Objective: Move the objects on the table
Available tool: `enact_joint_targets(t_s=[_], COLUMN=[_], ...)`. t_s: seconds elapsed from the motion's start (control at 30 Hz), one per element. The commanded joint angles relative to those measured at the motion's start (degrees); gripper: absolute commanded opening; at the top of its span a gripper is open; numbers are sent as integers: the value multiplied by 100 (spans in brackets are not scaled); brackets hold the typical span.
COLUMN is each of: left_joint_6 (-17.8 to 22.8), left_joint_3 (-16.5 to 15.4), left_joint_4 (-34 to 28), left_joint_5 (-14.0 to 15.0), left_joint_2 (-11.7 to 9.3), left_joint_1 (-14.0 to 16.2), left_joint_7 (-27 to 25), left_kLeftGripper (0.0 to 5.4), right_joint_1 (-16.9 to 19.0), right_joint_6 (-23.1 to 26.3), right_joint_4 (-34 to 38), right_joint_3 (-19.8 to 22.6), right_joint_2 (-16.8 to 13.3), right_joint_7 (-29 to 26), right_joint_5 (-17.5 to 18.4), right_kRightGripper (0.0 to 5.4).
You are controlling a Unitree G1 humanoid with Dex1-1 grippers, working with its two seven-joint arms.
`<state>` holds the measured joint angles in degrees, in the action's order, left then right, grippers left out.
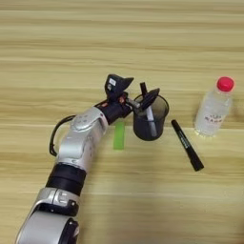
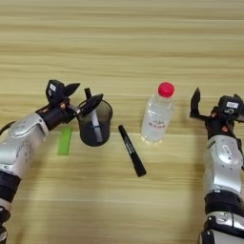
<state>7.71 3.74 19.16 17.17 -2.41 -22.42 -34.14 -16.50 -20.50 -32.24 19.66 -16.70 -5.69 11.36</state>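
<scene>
Marker (image 2: 95, 125), white-bodied with a black cap, is standing tilted inside a dark translucent cup (image 2: 95, 124) on the worktop (image 2: 124, 38). Left end effector (image 2: 81, 97) is hovering at the cup's rim, fingers spread, one apparently just above the rim. Black pen (image 2: 132, 150) is lying between cup and bottle (image 2: 157, 114), which is standing upright. Green strip (image 2: 65, 140) is lying flat beside the cup. Right end effector (image 2: 202, 106) is sitting idle right of the bottle, fingers apparently parted.
</scene>
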Motion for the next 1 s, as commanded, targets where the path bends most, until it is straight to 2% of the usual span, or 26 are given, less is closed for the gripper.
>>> enact_joint_targets(t_s=[0.03,0.17,0.27,0.77,1.0], left_joint_6=[-60,-71,-87,-115,-89], left_joint_3=[31,30,26,6,-2], left_joint_4=[55,60,64,66,57], left_joint_5=[-74,-87,-84,-80,-66], left_joint_2=[-13,-28,-38,-60,-77], left_joint_1=[-129,-132,-135,-141,-139], left_joint_7=[-63,-92,-113,-120,-141], left_kLeftGripper=[540,512,461,313,228], right_joint_1=[-11,-20,-24,-28,-10], right_joint_6=[99,110,113,110,122], right_joint_4=[-34,-49,-58,-78,-35], right_joint_3=[9,10,7,13,16], right_joint_2=[22,29,36,37,43], right_joint_7=[-24,-24,-24,-17,-5], right_joint_5=[54,65,69,104,128], right_kRightGripper=[537,540,540,540,540])
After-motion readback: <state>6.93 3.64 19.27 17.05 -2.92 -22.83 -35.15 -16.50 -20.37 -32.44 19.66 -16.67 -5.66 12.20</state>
